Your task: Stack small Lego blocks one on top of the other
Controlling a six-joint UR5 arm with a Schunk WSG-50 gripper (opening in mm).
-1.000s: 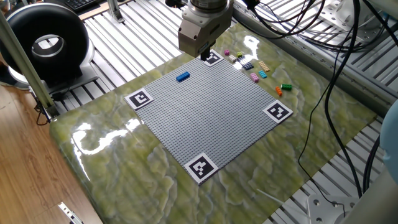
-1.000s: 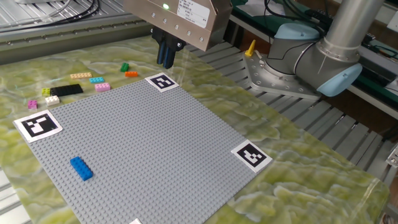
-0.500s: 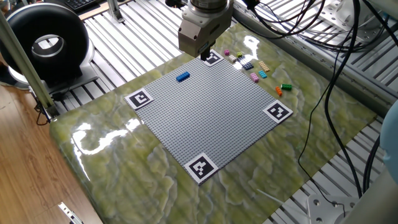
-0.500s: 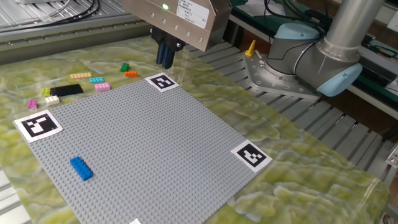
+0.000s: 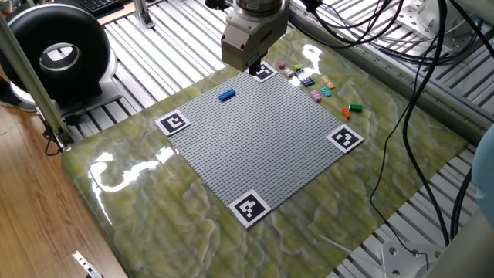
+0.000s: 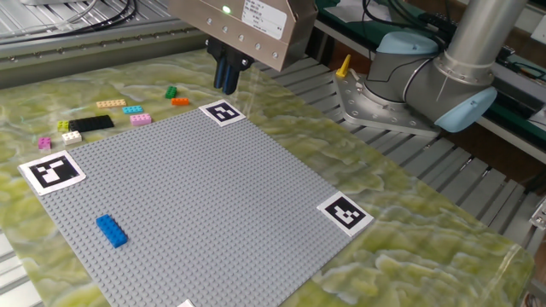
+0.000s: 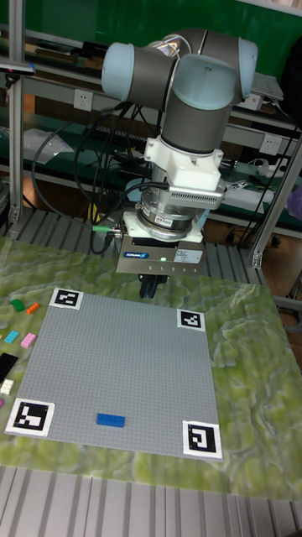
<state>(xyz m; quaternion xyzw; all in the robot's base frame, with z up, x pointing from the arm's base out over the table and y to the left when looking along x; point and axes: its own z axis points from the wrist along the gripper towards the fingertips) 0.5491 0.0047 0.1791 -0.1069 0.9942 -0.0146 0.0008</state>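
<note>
"SCHUNK" readable; other label on tool housing [image 6: 256,12] too small to read.

1 blue brick [image 6: 112,230], 4 marker squares [image 6: 52,170], 1 baseplate [image 6: 196,205]

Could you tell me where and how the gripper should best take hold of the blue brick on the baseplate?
Probably from straight above, closing across the two long side walls of the blue brick. It lies flat on the grey baseplate with nothing beside it.
</note>
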